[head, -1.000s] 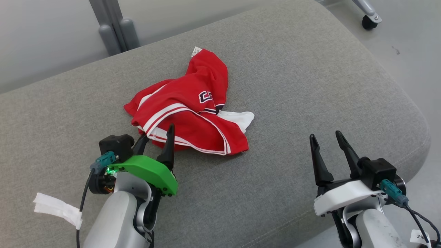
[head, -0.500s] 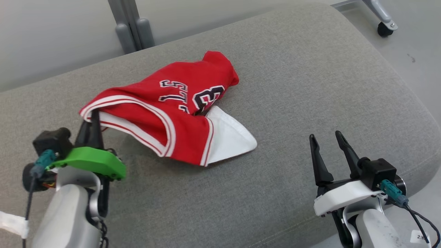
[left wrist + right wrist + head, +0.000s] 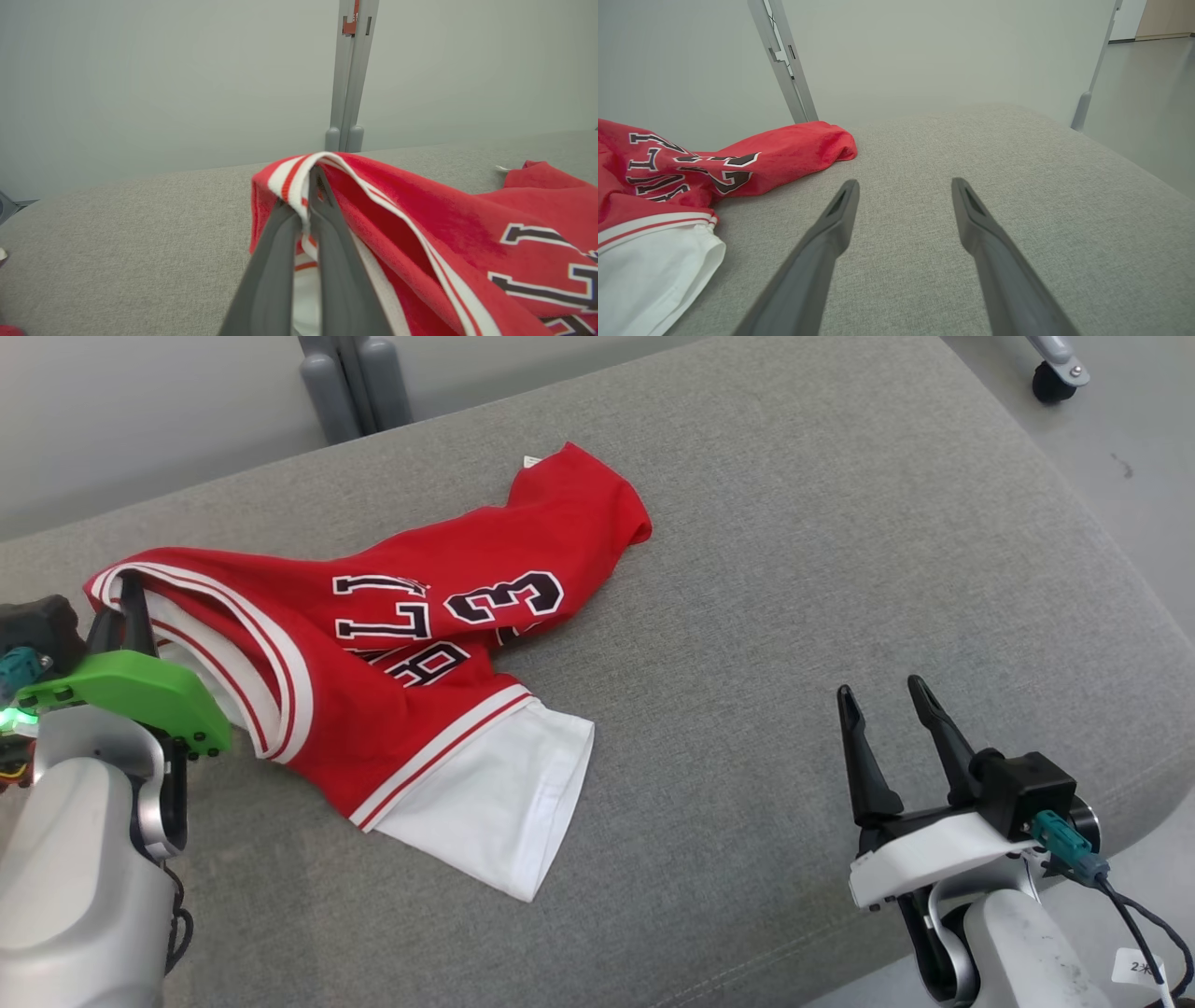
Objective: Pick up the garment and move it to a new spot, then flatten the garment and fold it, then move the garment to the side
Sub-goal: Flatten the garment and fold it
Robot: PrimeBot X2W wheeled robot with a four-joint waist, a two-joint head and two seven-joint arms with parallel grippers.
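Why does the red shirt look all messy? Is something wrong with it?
The red shirt lies rumpled and twisted on the grey cushion, its lettering askew. The left gripper, fingers shut, pinches its striped edge and holds that corner up, and a white part sticks out nearest the robot. Nothing looks torn or spilled.

Green-backed left gripper (image 3: 128, 588) — white-backed right gripper (image 3: 881, 689).
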